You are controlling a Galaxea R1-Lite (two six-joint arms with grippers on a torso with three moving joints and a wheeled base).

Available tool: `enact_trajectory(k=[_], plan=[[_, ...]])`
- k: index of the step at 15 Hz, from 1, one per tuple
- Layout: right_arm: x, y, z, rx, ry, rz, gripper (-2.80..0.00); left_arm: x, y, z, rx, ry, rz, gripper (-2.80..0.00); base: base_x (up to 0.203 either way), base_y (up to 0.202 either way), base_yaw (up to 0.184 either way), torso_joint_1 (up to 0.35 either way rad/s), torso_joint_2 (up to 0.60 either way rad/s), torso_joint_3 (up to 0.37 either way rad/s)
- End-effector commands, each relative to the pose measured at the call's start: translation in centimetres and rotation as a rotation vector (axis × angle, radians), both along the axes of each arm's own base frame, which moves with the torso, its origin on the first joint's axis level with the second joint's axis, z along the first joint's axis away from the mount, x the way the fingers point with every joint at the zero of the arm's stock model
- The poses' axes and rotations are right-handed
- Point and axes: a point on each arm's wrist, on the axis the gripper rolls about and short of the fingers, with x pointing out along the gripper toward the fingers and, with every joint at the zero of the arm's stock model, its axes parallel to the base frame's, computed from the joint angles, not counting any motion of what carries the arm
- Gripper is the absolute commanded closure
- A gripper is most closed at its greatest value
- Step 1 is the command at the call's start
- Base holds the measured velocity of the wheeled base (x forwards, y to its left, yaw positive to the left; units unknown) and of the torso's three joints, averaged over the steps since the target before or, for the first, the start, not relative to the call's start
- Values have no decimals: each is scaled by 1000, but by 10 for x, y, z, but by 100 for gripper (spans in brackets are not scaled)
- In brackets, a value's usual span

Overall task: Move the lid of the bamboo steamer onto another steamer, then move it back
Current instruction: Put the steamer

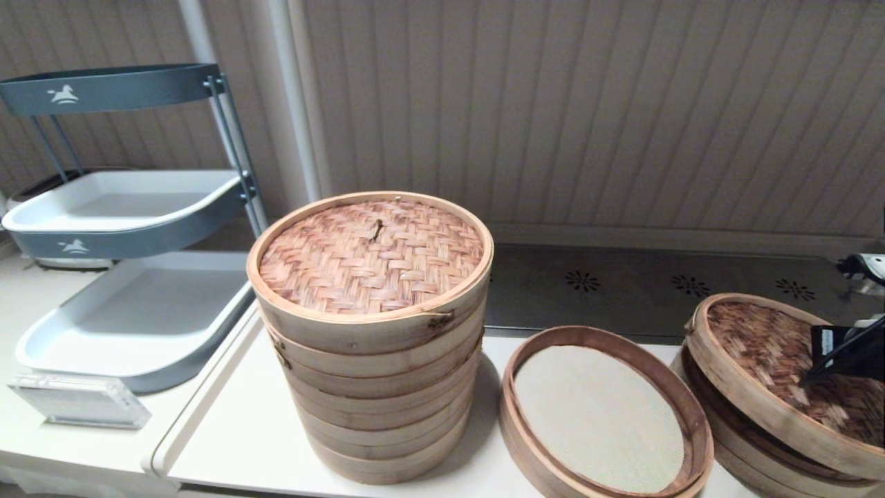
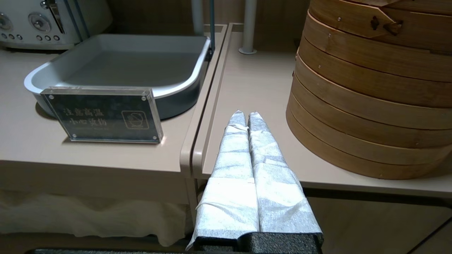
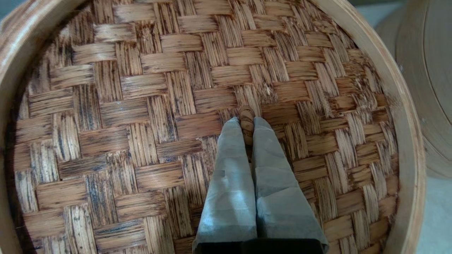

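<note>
A: Right gripper sits at the middle of the bamboo steamer lid, fingers drawn in tight on the small centre knot. The wrist view shows the knot wedged between the two wrapped tips.

B: And the lid's position?

A: At about 4 o'clock on the counter in the head view, tilted, its near edge low and its far edge raised, over a shallow basket underneath. It does not sit flat in that basket.

B: The target?

A: The other steamer, cloth liner showing, lies just beside it toward 9 o'clock of the lid, uncovered. The rims look close, maybe touching; hard to say.

B: So progress?

A: Early, by judgement. The lid is gripped and partly tipped off its seat, yet nothing covers the open basket. Left to do: carry it across, set it down there, then bring it back.

B: Left arm?

A: Left gripper is parked at the near counter edge, at 9 o'clock of the tall stack, fingers pressed together, holding nothing. A small acrylic sign and a grey tray stand beyond it.
</note>
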Motion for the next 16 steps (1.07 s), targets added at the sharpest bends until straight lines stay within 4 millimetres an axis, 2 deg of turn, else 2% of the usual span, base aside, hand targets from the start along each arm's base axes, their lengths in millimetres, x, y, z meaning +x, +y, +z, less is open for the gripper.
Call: enact_trajectory(k=[1,8,11,16], plan=[[1,-8,-9,12,30,-4,0,2,0,-7,0,23,1,0,0,0,0,0,0,0],[16,-16,-31,19,33,2,0,2,0,-7,0,23,2,0,0,0,0,0,0,0],[14,-15,-37,12,45,11,0,2,0,-7,0,23,0,0,0,0,0,0,0,0],[14,-16,-34,-10,30,16,0,2,0,-7,0,23,2,0,0,0,0,0,0,0]])
